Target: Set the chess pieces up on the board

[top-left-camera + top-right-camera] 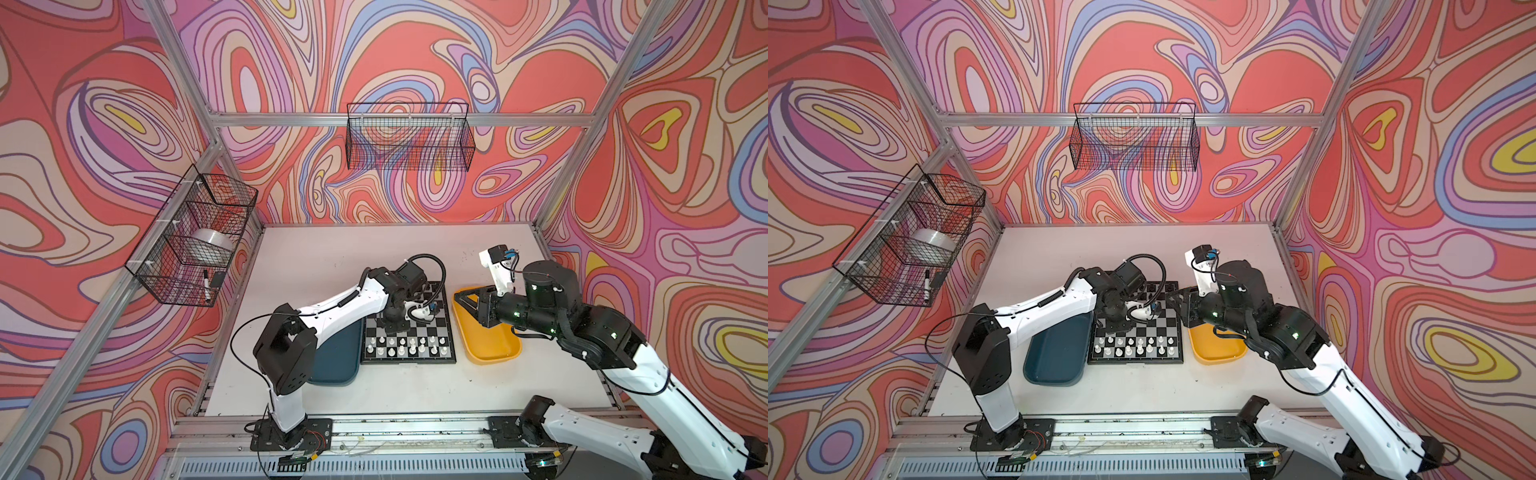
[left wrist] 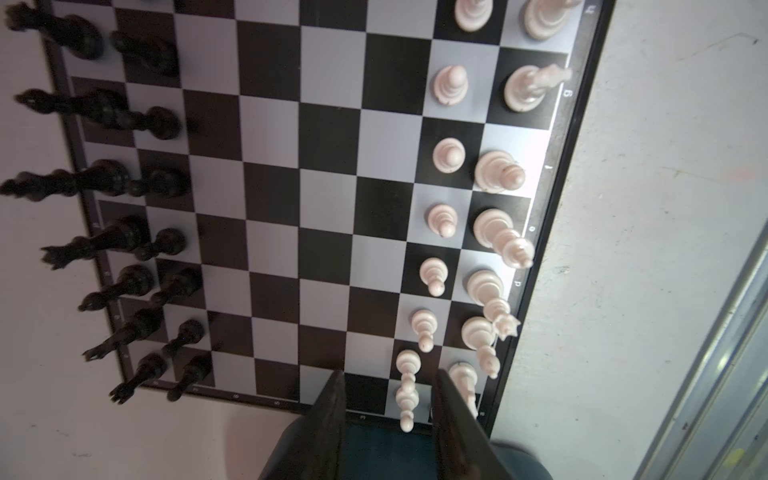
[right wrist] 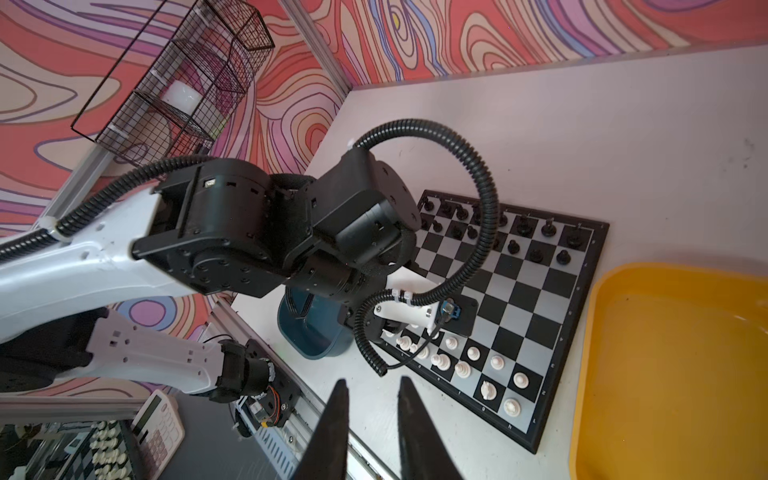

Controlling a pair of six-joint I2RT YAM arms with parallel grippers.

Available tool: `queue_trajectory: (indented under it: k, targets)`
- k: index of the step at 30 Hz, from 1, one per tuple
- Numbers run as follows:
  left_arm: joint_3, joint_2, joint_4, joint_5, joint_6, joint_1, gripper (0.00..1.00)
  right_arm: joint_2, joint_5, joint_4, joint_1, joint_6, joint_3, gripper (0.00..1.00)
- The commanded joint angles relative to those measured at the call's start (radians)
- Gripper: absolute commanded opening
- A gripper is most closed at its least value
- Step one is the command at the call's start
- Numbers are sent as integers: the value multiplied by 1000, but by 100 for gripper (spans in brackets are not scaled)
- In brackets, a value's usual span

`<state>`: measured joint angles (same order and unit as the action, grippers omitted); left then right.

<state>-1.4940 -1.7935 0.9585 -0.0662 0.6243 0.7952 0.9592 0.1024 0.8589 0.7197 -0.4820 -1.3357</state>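
The board (image 1: 409,360) (image 1: 1136,360) lies mid-table. White chess pieces (image 1: 409,347) (image 2: 449,156) fill two rows along its near edge. Black chess pieces (image 2: 116,112) (image 3: 519,245) fill two rows along the far edge, partly hidden behind the left arm in both top views. My left gripper (image 1: 391,328) (image 2: 390,373) hangs over the board's left side, open. A white pawn (image 2: 407,397) stands on an edge square below the gap, untouched. My right gripper (image 1: 461,298) (image 3: 372,379) is raised over the far left corner of the yellow tray, open and empty.
A teal tray (image 1: 336,357) (image 3: 316,336) lies left of the board, under the left arm. An empty yellow tray (image 1: 494,345) (image 3: 665,374) lies to the right. Wire baskets hang on the back wall (image 1: 409,137) and the left wall (image 1: 195,237).
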Motion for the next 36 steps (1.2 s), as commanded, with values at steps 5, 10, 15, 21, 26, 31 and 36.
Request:
queue_trajectory:
  k: [5,10,15,21,26,31,36]
  targets:
    - [-73,130,103,-30,-46,-102,38,47,-297,17,0,27,-45,44]
    - [-99,193,115,-50,-115,-218,48,88,-401,16,-13,3,-46,50]
    - [-65,257,92,-64,-161,-301,60,81,-491,-13,-21,-23,-16,70]
    - [-19,316,40,-73,-240,-378,74,113,-565,-13,-24,-57,-3,98]
    - [21,355,-37,-110,-354,-465,76,177,-597,-64,-25,5,49,98]
    - [160,412,-228,-132,-507,-572,88,170,-678,-370,-30,261,247,98]
    - [341,496,-472,-139,-638,-694,100,70,-663,-798,-153,374,524,98]
